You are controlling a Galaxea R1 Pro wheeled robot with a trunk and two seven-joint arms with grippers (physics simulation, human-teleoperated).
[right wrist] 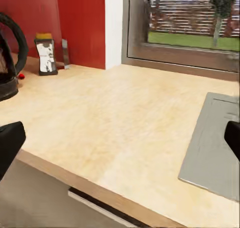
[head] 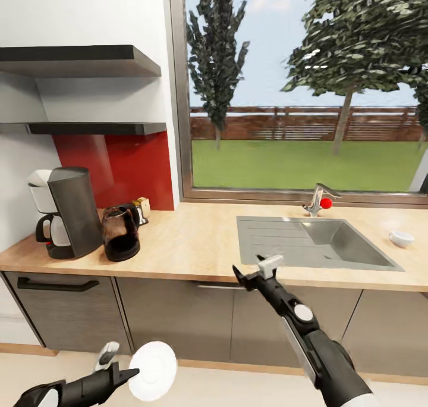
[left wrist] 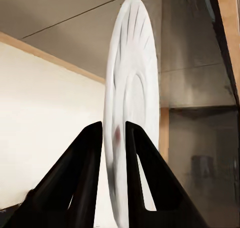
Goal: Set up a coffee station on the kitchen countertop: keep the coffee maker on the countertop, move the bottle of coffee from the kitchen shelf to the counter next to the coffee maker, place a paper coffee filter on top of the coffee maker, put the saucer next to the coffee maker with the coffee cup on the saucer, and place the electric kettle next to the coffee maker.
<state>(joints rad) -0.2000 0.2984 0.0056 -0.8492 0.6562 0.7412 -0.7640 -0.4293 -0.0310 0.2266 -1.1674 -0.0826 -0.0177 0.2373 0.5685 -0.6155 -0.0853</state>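
I had my left gripper point(head: 122, 372) clamped on the saucer point(head: 153, 371), its two black fingers point(left wrist: 90, 178) pinching the rim so the white disc stood on edge rather than flat. I judged that grip sensible for carrying: the rim is the only part thin enough to pinch, and the saucer would need turning level before I set it down. It hung low, below the desk point(head: 190, 240) edge and in front of the cabinet doors, so the saucer was not yet on the desk.

Far ahead of that gripper and higher, the coffee maker point(head: 65, 213) stood on the desk against the wall, with the electric kettle point(head: 120, 234) just beside it on the sink side. Beyond the kettle, near the red panel, sat the bottle of coffee point(right wrist: 46, 56), already down from the shelf point(head: 83, 62). I could not make out a paper filter on top of the coffee maker.

My right gripper point(head: 257, 268) was spread apart and empty, hovering over the front edge of the desk with bare wood ahead of it and the sink point(head: 309, 240) just to one side. I took that as readiness for the coffee cup point(head: 401, 238), which stood well apart from it, past the sink.

The bare wood beside the kettle looked the natural place for the saucer.
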